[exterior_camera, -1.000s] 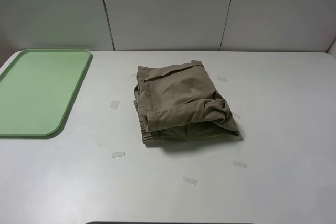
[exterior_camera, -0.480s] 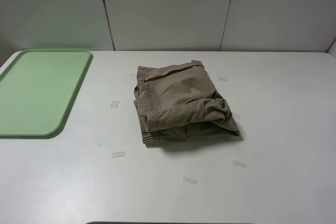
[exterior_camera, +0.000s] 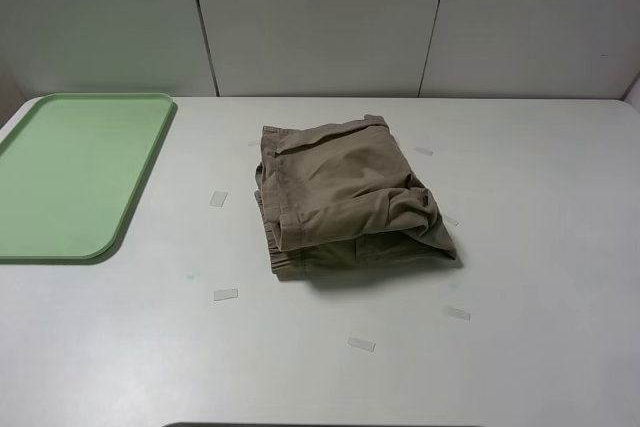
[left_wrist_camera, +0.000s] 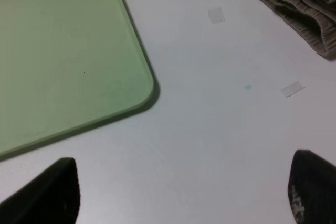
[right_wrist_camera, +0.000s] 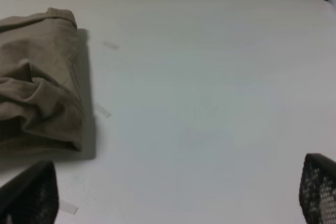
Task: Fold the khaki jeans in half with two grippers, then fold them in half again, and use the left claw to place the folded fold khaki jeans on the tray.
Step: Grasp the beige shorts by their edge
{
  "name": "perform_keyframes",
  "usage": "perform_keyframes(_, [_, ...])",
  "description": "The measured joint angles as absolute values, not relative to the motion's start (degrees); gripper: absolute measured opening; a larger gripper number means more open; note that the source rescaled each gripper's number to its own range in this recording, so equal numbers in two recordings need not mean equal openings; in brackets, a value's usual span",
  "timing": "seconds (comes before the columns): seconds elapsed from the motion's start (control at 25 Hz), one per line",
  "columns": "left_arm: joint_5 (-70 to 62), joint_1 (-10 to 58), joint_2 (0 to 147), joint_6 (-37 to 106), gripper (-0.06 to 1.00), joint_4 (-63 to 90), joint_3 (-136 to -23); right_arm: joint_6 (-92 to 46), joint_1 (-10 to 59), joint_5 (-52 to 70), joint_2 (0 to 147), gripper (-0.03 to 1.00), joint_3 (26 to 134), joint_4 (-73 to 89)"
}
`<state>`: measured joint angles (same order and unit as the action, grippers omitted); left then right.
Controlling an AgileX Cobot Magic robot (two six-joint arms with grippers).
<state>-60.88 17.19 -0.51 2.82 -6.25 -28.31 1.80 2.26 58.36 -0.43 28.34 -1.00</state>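
**Folded khaki shorts at mid-table, both grippers spread and empty**

The khaki shorts (exterior_camera: 345,197) are seen folded into a compact, somewhat rumpled bundle near the middle of the white table (exterior_camera: 540,247). The gathered waistband is layered along the edge that is turned toward the tray. The pale-green tray (exterior_camera: 70,172) is set at the table's left side in the high view, well apart from the garment. Short strips of clear tape (exterior_camera: 225,295) are scattered on the table around the bundle.

In the left wrist view, the left gripper (left_wrist_camera: 181,195) is held over bare table near the tray's rounded corner. Its black fingers (left_wrist_camera: 50,192) are spread wide, and nothing is held between them. A corner of the shorts is seen farther off.

The right gripper (right_wrist_camera: 173,198) is likewise shown with its jaws wide apart and nothing gripped. It is held over bare table on the side of the shorts away from the tray. The garment is touched by neither gripper.
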Motion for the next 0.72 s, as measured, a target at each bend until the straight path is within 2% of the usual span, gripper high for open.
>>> perform_keyframes(0.72, [-60.88, 17.19, -0.51, 2.87, 0.83, -6.25, -28.31, 1.84, 2.26, 58.36, -0.43, 1.0, 28.3, -1.0])
